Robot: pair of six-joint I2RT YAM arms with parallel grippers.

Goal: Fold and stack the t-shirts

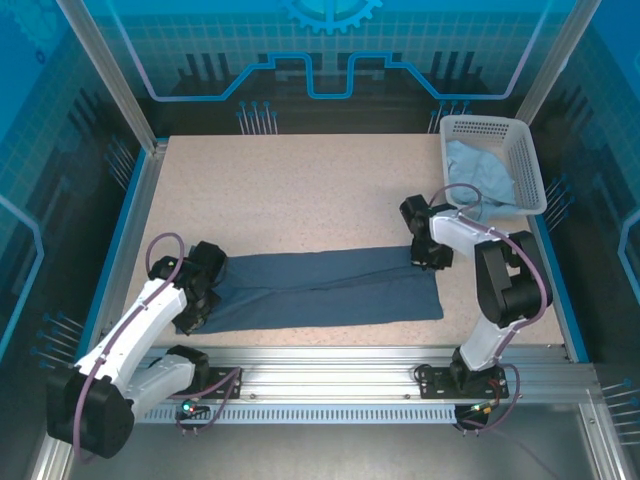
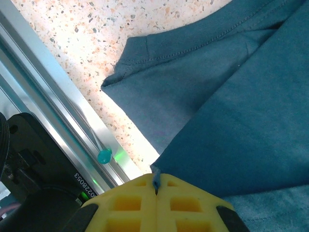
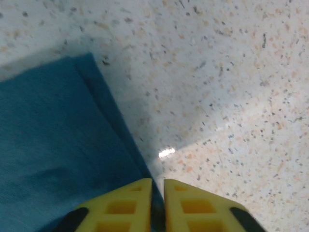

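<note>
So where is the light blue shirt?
In the top view, the pale blue t-shirt lies crumpled inside the white lattice basket at the far right corner of the table.

jaws clamped on dark t-shirt (image 2: 231, 111) edge, table (image 2: 72, 38) beneath

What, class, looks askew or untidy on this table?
The dark t-shirt lies folded unevenly: its layers cross at a slant, and a sleeve pokes out at the left end. The pale t-shirt sits crumpled in the basket.
</note>
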